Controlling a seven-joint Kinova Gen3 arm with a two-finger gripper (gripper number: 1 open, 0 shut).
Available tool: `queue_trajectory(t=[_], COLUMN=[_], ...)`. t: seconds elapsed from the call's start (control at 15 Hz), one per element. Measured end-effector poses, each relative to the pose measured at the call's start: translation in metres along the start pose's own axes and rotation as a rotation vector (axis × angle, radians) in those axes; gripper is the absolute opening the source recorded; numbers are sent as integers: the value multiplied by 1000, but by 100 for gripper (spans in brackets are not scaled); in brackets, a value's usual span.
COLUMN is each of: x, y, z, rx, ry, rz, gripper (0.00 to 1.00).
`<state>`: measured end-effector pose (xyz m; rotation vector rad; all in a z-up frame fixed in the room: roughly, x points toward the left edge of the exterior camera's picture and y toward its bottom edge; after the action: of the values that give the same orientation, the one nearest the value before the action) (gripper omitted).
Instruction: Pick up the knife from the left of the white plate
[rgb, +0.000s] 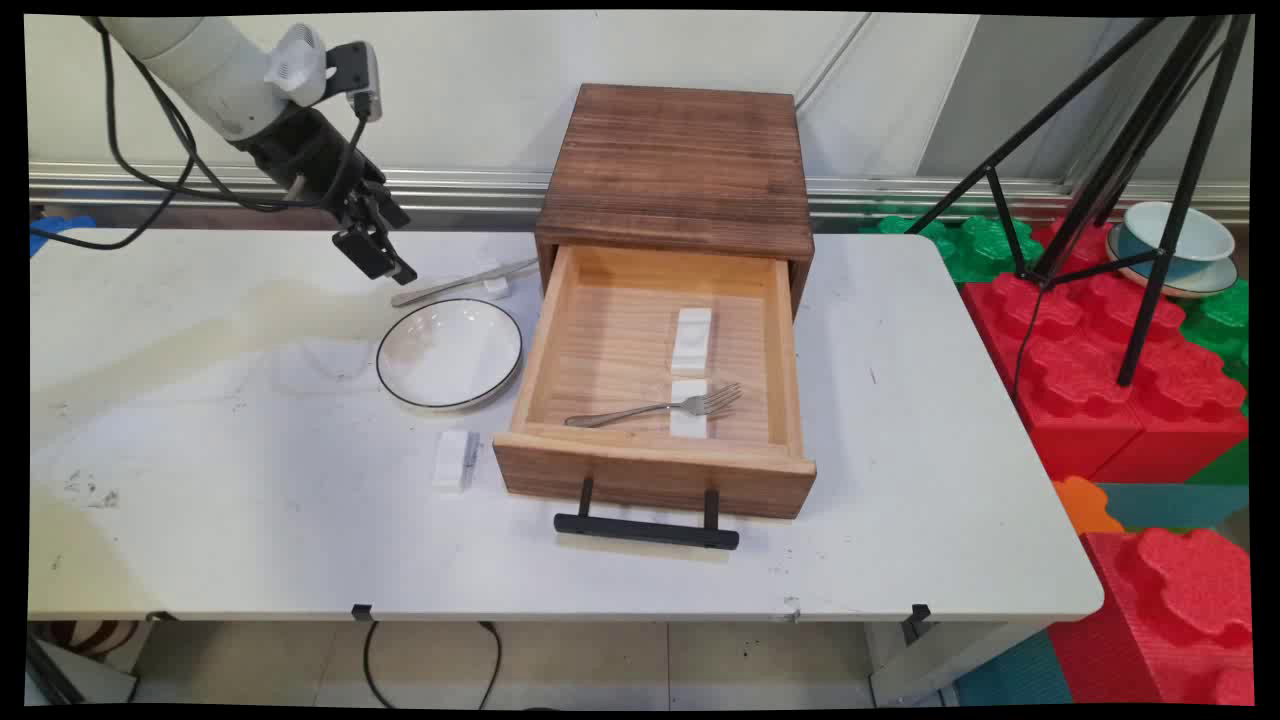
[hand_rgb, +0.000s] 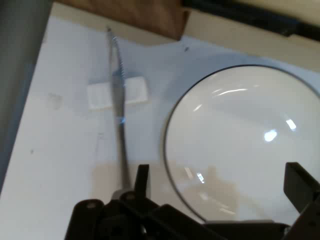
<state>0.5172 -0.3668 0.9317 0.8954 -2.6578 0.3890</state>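
1. The gripper (rgb: 385, 262) hangs above the table (rgb: 200, 520), jaws apart and empty, over the far rim of the white plate (rgb: 449, 352).
2. A knife (rgb: 462, 282) lies just behind the plate, resting across a small white block (rgb: 495, 287).
3. The open wooden drawer (rgb: 655, 470) stands right of the plate, holding a fork (rgb: 655, 406); bare table spreads left.
4. In the hand view the plate (hand_rgb: 240, 145) is cut off by the frame.

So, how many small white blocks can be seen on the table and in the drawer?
4. Two lie in the open drawer: one mid-floor, one under the fork. One lies left of the drawer front. One lies under the knife.
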Motion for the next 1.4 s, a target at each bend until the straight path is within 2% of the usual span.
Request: queue_trajectory(t=[0.8,1.4], x=[-6,-3], y=[-55,-82], z=[62,104], rx=[48,39], ry=[-46,-64], rz=[10,26], gripper=[100,100])
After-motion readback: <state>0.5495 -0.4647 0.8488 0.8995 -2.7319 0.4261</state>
